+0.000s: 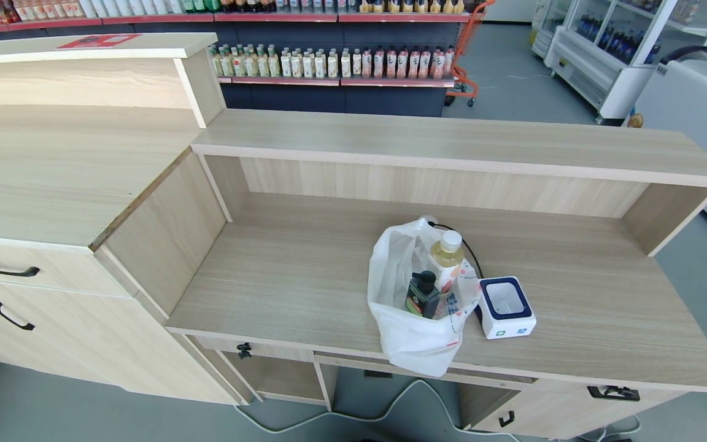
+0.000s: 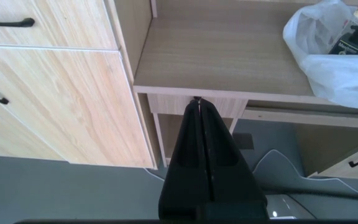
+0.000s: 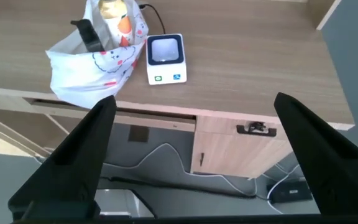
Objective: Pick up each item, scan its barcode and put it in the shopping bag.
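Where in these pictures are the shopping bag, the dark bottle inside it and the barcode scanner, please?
shopping bag (image 1: 412, 341): head view, white front wall.
dark bottle (image 1: 421, 298): head view, its body.
barcode scanner (image 1: 504, 301): head view, its top window.

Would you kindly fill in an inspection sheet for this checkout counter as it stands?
Surface: wooden counter, light wood.
Job's things: shopping bag at the front edge, holding a dark bottle and a yellow bottle; scanner beside it, on its right.
Clutter: nothing seen.
Grippers: left gripper shut, right gripper open, both empty and off the counter.
Cables: black cable behind the bag; white cable on the floor.
Surroundings: drink shelves, cooler cabinets.
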`<state>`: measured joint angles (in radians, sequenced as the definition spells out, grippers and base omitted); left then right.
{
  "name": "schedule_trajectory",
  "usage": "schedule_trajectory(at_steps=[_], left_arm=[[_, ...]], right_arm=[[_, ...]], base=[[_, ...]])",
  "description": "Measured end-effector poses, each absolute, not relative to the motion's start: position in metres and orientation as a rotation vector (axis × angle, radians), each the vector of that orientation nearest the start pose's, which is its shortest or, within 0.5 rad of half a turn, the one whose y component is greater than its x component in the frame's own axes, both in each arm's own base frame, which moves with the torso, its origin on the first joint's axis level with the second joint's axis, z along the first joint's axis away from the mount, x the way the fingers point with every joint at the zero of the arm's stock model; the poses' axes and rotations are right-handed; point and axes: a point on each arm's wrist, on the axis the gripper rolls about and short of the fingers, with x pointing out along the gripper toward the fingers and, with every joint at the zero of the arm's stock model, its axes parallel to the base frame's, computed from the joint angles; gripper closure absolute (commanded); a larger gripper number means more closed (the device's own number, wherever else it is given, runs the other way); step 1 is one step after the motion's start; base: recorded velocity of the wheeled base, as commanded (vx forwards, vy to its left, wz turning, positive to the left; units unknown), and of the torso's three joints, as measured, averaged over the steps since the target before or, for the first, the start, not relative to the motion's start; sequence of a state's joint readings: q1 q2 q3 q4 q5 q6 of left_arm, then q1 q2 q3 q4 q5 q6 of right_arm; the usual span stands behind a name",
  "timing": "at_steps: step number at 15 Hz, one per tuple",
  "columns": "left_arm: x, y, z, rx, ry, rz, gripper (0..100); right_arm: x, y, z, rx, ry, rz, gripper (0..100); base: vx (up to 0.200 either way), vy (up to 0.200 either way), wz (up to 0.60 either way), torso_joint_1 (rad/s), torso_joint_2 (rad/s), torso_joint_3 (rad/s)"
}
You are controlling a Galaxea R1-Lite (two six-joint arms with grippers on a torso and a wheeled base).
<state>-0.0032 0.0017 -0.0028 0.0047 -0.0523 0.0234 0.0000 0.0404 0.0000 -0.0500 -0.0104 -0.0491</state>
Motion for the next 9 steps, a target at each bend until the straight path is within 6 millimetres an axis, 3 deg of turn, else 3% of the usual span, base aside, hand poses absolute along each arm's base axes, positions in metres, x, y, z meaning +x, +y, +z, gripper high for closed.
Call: schedule_trajectory(at_steps=[9], left_arm=[[-0.0229,-0.0011,0.0759,0.023,0.003,-0.056,100]], right_arm=[[-0.0233,-0.0003,0.0805,-0.053,-0.054,-0.011,0]], base=[[0.0,0.0,0.0,0.0,0.0,0.0]])
